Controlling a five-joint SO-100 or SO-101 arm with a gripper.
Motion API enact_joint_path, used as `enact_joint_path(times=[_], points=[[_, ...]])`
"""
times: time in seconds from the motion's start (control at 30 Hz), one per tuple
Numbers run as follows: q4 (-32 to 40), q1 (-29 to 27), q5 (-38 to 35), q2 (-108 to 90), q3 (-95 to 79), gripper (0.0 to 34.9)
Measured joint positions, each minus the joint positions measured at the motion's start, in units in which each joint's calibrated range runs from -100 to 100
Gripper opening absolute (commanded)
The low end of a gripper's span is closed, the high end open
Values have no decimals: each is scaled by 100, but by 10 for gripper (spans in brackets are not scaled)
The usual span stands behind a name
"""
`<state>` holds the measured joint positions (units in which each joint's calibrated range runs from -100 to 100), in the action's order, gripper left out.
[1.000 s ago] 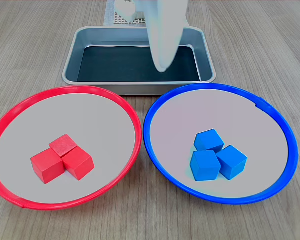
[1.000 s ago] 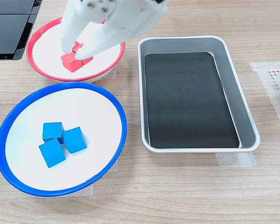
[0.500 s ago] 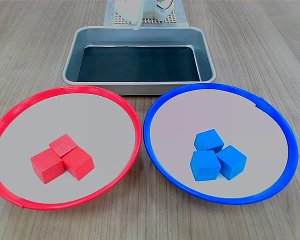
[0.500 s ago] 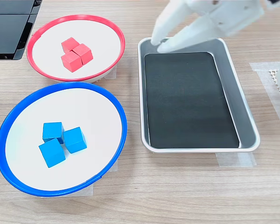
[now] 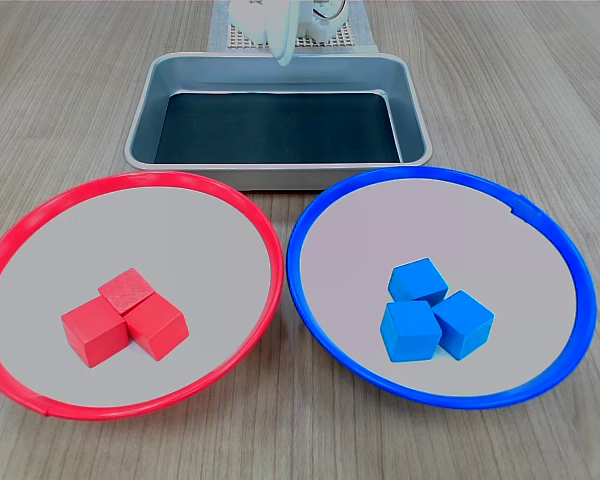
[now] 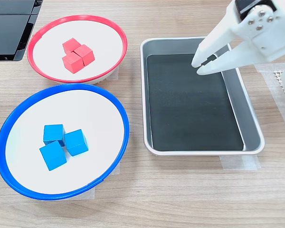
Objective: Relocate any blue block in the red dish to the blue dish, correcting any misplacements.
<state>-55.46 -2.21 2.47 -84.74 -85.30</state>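
On the wooden tabletop (image 5: 500,90) we see two large round shallow dishes side by side and a rectangular metal tray with a dark liner (image 5: 277,125) beyond them. Our white gripper (image 6: 203,65) hangs above the tray in the second exterior view, its two tapered fingers (image 6: 210,43) drawn nearly together at the tips with only a narrow gap between them, and nothing is held there. In the first exterior view only a white tip of the arm (image 5: 283,40) shows at the far edge, past the tray. The red-rimmed dish with a pale grey inside (image 5: 220,200) sits on the first exterior view's left and carries three small red cubes (image 5: 125,315) clustered and touching; we find no blue cube in it. The blue-rimmed dish with a pale grey inside (image 5: 540,230) sits on the first exterior view's right, its rim just beside the red one. Three small bright blue cubes (image 5: 430,310) lie in it, packed against one another, one at the far side and two nearer. In the second exterior view the same blue cubes lie well apart from the gripper, down at that second exterior view's left, with the tray's near wall and the blue rim between them.
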Motion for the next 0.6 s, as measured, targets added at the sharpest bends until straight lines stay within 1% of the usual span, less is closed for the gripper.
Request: enact_joint_path(times=[0.1, 0.6], points=[[-171, 0, -137, -358, -254, 3], [-277, -44, -332, -1228, -1007, 3]])
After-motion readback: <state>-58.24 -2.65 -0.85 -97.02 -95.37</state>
